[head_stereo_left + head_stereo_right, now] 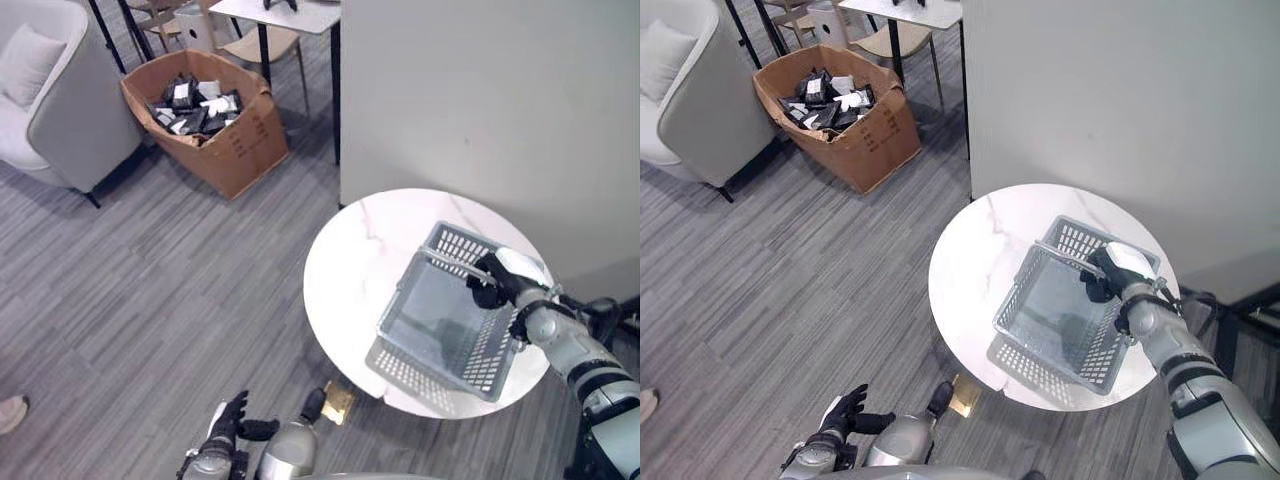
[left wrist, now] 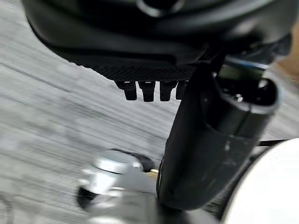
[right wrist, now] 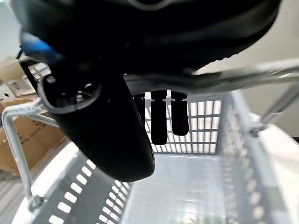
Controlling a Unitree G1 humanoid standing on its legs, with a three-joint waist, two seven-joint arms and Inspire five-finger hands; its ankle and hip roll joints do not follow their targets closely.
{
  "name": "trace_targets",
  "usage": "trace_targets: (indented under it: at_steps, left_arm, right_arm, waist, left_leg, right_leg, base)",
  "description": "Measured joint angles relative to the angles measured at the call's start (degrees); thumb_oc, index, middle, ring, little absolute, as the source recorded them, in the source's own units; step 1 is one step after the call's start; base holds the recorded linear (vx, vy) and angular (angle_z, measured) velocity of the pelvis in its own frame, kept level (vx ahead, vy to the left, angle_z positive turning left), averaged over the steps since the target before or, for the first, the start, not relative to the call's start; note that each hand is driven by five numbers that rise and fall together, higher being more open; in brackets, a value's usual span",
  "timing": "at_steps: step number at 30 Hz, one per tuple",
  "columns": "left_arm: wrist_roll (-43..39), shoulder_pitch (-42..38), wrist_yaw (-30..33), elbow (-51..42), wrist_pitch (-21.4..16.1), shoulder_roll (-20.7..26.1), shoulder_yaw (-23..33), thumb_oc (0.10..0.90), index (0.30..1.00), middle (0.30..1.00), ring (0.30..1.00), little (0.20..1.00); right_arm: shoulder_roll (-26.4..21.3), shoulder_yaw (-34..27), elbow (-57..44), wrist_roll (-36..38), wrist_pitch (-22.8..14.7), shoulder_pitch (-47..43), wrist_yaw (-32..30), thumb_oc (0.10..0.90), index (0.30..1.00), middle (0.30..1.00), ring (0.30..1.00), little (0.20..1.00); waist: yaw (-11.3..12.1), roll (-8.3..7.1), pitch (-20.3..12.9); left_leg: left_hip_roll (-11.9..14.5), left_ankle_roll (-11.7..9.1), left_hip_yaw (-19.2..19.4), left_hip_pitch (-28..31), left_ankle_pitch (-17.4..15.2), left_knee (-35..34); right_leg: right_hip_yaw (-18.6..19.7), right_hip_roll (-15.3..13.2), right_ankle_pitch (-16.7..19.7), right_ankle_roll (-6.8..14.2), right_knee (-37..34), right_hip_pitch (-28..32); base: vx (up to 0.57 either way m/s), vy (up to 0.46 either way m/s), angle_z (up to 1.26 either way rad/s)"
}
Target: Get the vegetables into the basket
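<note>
So the grey plastic basket (image 1: 440, 320) is up off the round white marble bench (image 1: 350, 270), tilted, with its near corner low and the far end raised. You can see its shadow on the benchtop under it. It hangs over the 3 to 4 o'clock part of the benchtop. Inside it looks empty, just the slotted walls and smooth floor, which the right wrist view shows pretty clearly.

The right hand (image 1: 497, 278) has it by the metal wire handle (image 1: 447, 261): fingers (image 3: 159, 121) curled down over the bar, thumb tucked on the other side, so it's clamped on the handle at the basket's far rim, about 1 o'clock on the basket.

No vegetables that I can spot on the bench or in the basket.

The left hand (image 1: 228, 425) is way down low at about 7 o'clock from the bench, over the grey striped floor (image 1: 150, 300), holding nothing. Its fingers (image 2: 147, 91) look loosely bent rather than fisted, thumb sticking out to the side.

Further out: an open cardboard box (image 1: 215, 125) full of small black and white packets sits on the floor at roughly 10 o'clock from the bench. A pale armchair (image 1: 55, 95) with a cushion is beyond that at the far left, and a small table (image 1: 285, 15) with a chair is at the top. A light wall panel (image 1: 480, 110) stands right behind the bench.
</note>
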Motion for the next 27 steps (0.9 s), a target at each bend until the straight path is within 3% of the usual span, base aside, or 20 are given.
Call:
trace_targets:
  at_steps: [3,10,18,27]
  left_arm:
    - [0.11,1.93,-0.04,-0.19,0.14,0.89,0.85,0.9,1.0,1.0,1.0,1.0]
    - [0.95,4.71,-0.68,0.51,1.05,1.15,2.04,0.9,1.0,1.0,1.0,1.0]
    - [0.96,5.06,-1.14,0.91,0.9,1.13,2.48,0.9,1.0,1.0,1.0,1.0]
    - [0.94,5.78,-1.45,1.27,0.93,1.31,3.05,0.9,1.0,1.0,1.0,1.0]
  right_arm:
    - [0.61,-3.19,-0.99,0.0,-0.02,4.94,-0.65,0.4,0.3,0.3,0.3,0.3]
    - [1.07,-14.7,-4.06,0.11,0.29,16.09,-1.73,0.4,0.3,0.3,0.3,0.3]
    - [2.52,-17.5,-3.86,1.23,0.27,20.73,-2.56,0.4,0.3,0.3,0.3,0.3]
    - [2.88,-17.26,1.99,2.92,0.45,20.08,-2.34,0.4,0.3,0.3,0.3,0.3]
  waist:
    - [0.3,-1.13,-0.86]
    - [1.08,-1.39,-1.06]
    - [0.91,-2.36,-1.98]
    - [1.87,-3.94,-2.64]
  left_leg:
    - [-0.47,0.17,-1.56,-0.36,0.21,0.01]
    - [-1.73,1.07,-4.01,-0.53,0.24,-0.01]
    - [-2.36,1.22,-5.64,-0.52,1.23,0.0]
    - [-3.08,1.16,-7.39,-1.48,1.73,0.08]
  right_leg:
    - [-1.7,-0.02,-0.31,0.01,-0.01,0.54]
    - [-4.79,-0.22,-0.56,0.19,-0.01,2.6]
    - [-6.5,-0.19,-0.7,0.41,0.0,3.51]
    - [-9.08,-0.05,-0.91,0.63,0.0,4.1]
  base:
    - [0.0,-0.002,0.29]
    - [-0.01,0.0,0.26]
    - [-0.01,0.0,0.12]
    - [-0.01,-0.002,0.15]
